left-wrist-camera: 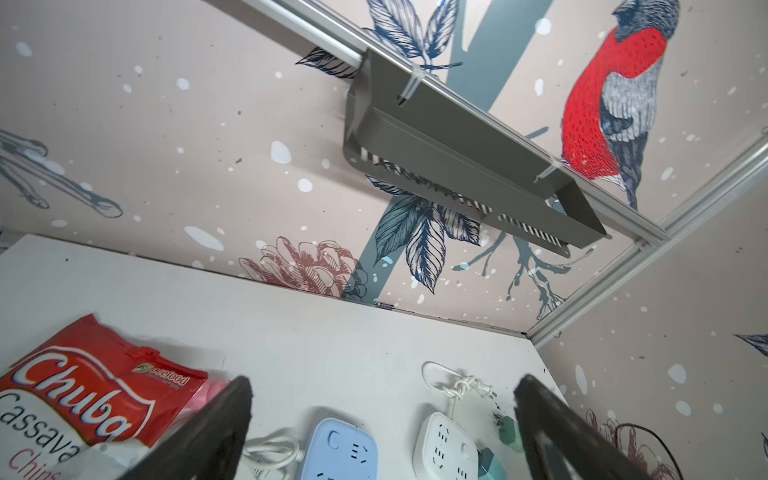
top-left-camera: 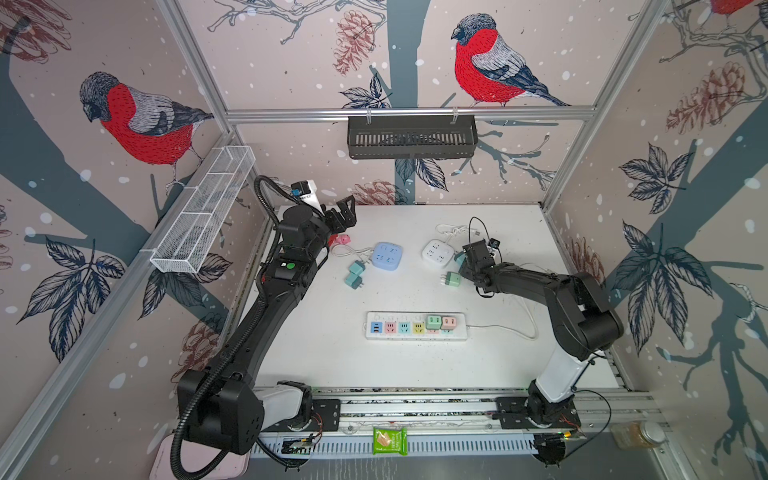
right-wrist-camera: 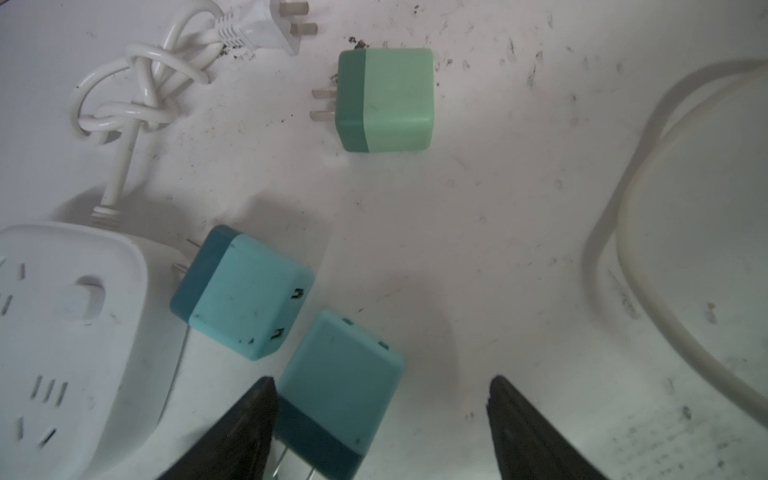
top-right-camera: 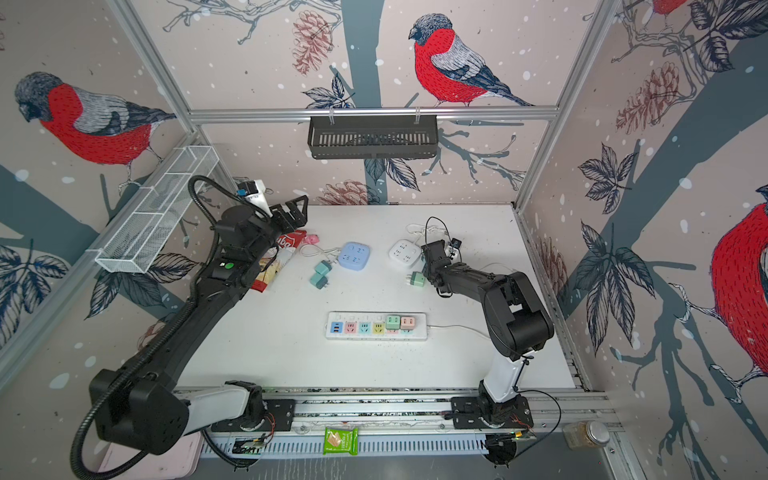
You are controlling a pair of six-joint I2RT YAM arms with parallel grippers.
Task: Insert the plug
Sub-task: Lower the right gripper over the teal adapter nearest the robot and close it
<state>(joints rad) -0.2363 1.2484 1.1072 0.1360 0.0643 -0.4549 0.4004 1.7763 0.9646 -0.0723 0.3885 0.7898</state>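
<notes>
A white power strip [top-left-camera: 415, 332] lies front-centre on the table, with a green and a pink plug seated at its right end in both top views. My right gripper [right-wrist-camera: 380, 399] is low over the table beside the white square socket [right-wrist-camera: 62, 332]. It is open, and a teal plug [right-wrist-camera: 345, 386] lies between its jaws, touching one finger [right-wrist-camera: 249, 419] and well clear of the other. Another teal plug [right-wrist-camera: 245, 291] and a green plug [right-wrist-camera: 386, 99] lie just beyond. My left gripper [top-left-camera: 347, 212] hangs raised at the back left, open and empty.
A blue square socket [top-left-camera: 386, 255] with two teal plugs [top-left-camera: 355, 274] beside it sits mid-table, and a green plug [top-left-camera: 453, 278] lies by my right arm. A red chips bag [top-right-camera: 282, 257] lies under my left arm. A black basket [top-left-camera: 411, 135] hangs on the back wall.
</notes>
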